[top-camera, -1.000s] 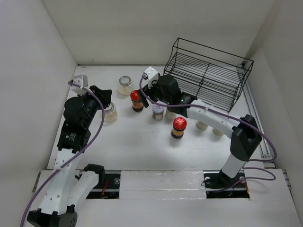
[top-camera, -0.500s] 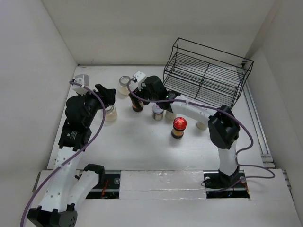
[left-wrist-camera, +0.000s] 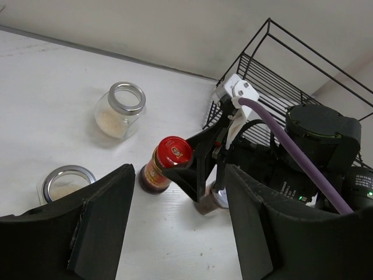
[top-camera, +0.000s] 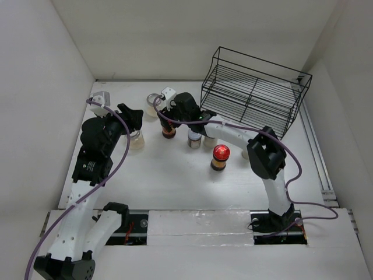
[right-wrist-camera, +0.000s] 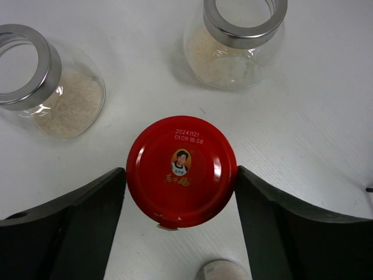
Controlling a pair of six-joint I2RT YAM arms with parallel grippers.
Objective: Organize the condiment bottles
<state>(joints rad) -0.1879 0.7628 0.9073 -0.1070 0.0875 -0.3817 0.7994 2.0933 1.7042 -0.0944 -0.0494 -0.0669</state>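
Two glass jars (right-wrist-camera: 236,52) beside red-lidded jar (right-wrist-camera: 181,170) right gripper (right-wrist-camera: 180,195) clasps; left gripper (left-wrist-camera: 178,181) spread wide.

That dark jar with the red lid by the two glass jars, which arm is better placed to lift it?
Right. The right gripper straddles the red-lidded jar, its fingers against both sides of the lid. The left gripper hangs open off to the side, near a glass jar, holding nothing.

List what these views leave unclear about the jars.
- Right wrist view: body of the red-lidded jar hidden under its lid; whether the right end effector clamps it, unclear.
- Left wrist view: near glass jar partly behind a left finger.
- Top view: that red-lidded jar partly under the right arm; labels too small.
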